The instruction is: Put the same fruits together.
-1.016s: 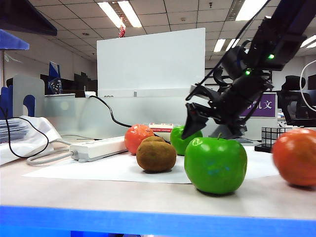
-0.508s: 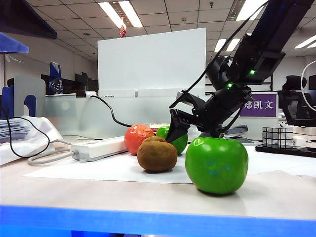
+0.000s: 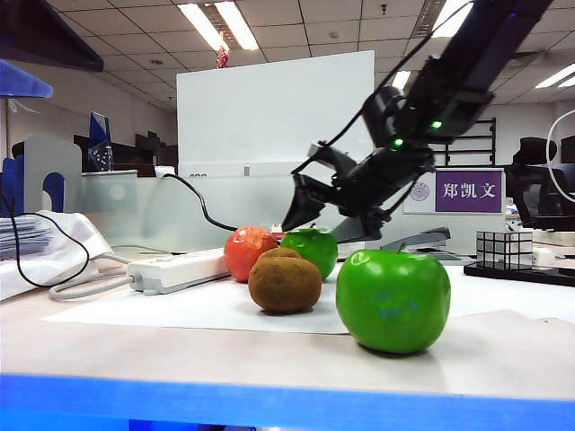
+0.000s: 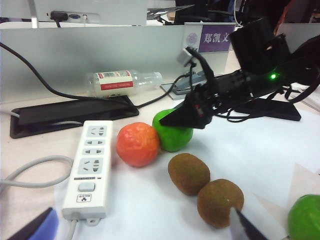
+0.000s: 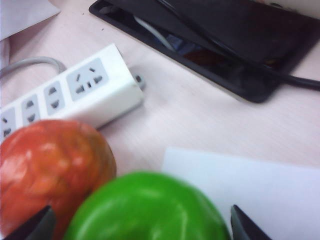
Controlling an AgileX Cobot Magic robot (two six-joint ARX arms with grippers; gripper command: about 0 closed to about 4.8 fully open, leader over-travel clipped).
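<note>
Right claw [image 3: 301, 211] open, poised above far apple [image 3: 311, 249] at centre frame, touching tangerine [image 3: 249, 251] and beside kiwi [image 3: 284, 280]. Left claw [image 4: 239, 220] open, high at frame left. Risk: closing off-centre could nudge tangerine or roll apple across tabletop [image 3: 180, 346]

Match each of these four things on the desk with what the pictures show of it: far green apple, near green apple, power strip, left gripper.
Things:
1. far green apple
2. near green apple
3. power strip
4. left gripper

Descriptions:
A. alone at the front edge of the white sheet
B. white, lying beside the tangerine
C. right under the open right gripper
D. open, held high at the left

Pairs: 1-C, 2-A, 3-B, 4-D
</note>
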